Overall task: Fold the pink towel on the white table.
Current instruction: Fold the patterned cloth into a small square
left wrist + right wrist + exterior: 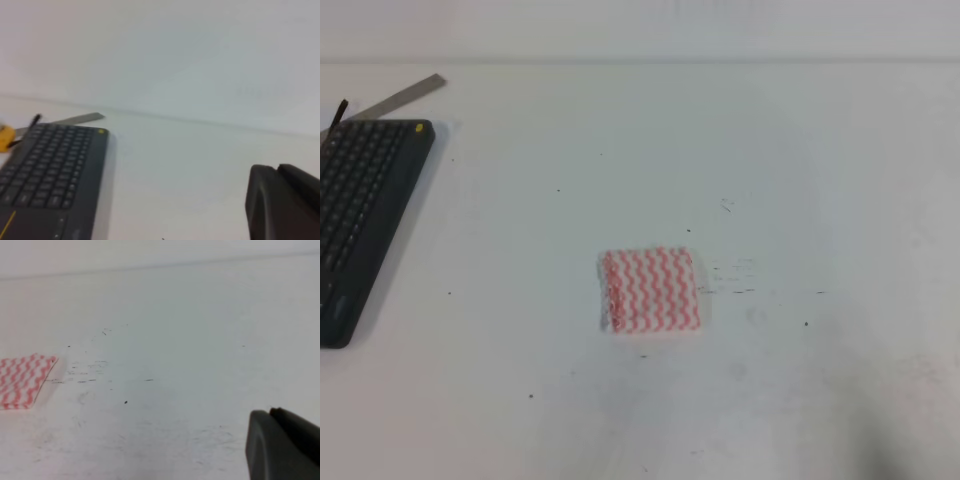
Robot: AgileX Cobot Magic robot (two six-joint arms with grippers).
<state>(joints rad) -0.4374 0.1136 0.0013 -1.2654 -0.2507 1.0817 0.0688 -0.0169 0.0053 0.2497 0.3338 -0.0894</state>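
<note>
The pink towel (650, 291) lay as a small folded square on the white tabletop (800, 170), apparently finished; neither end effector's state could be told.

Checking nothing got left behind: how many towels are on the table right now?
1. The pink towel lies near the middle of the white table, right of the keyboard. Beyond the views, others could be hidden.

No text, label or number is readable anywhere, even on the keyboard (50, 170).
</note>
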